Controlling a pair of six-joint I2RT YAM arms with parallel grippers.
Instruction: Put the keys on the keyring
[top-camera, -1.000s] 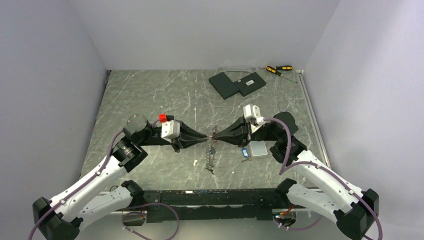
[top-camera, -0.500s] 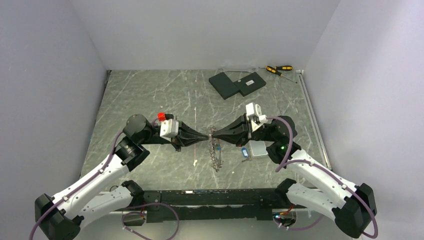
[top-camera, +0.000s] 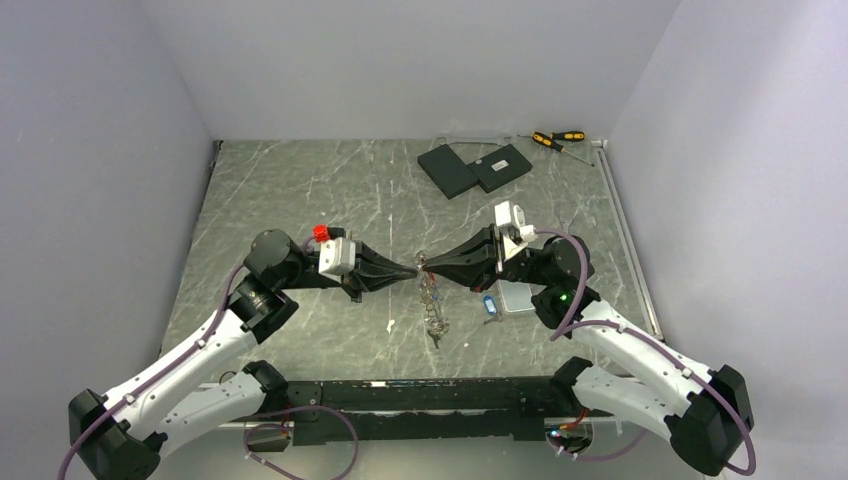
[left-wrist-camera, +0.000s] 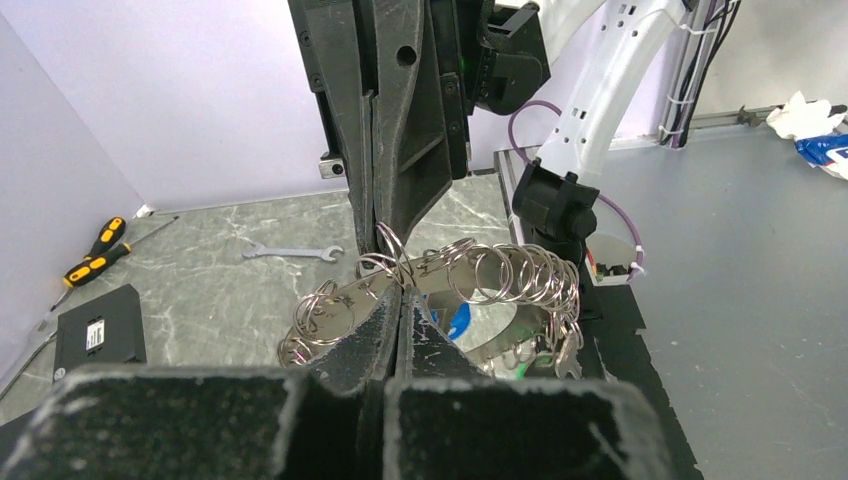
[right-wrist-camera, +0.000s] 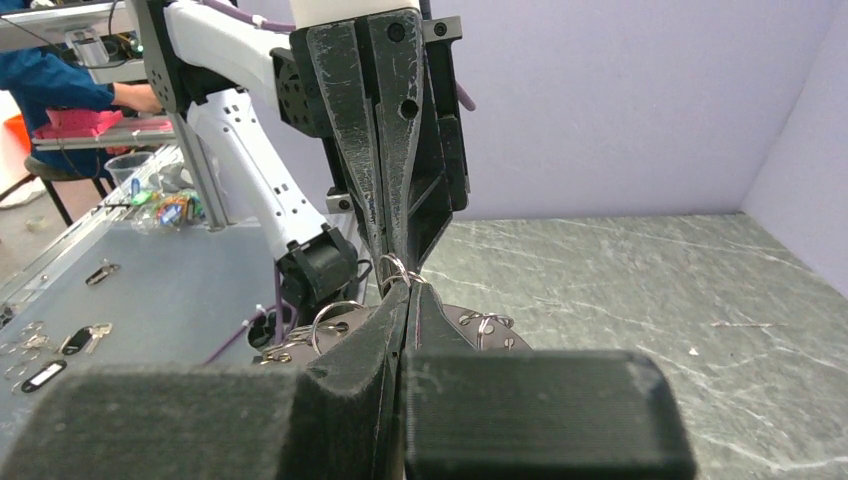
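The keyring (top-camera: 430, 298) hangs between my two grippers at the table's middle, its grey keys dangling toward the near edge. In the left wrist view it is a metal ring (left-wrist-camera: 500, 275) strung with several small split rings. My left gripper (top-camera: 413, 271) is shut on its left side (left-wrist-camera: 400, 292). My right gripper (top-camera: 430, 266) is shut on it from the opposite side (right-wrist-camera: 405, 290), tip to tip with the left. A blue-headed key (top-camera: 489, 304) lies on the table by the right arm and shows through the ring (left-wrist-camera: 458, 320). A green tag (left-wrist-camera: 528, 368) peeks under the ring.
A pale rounded slab (top-camera: 516, 298) lies beside the blue key. Two black boxes (top-camera: 470, 167) and yellow-and-black screwdrivers (top-camera: 557, 138) lie at the back right. A small wrench (left-wrist-camera: 290, 252) lies near them. A small white bit (top-camera: 388, 323) lies left of the dangling keys.
The left gripper has closed, tip to tip with the right, which stays pinched on the keyring. The right wrist has shifted slightly up and right, and the dangling keys have swung a little to the right.
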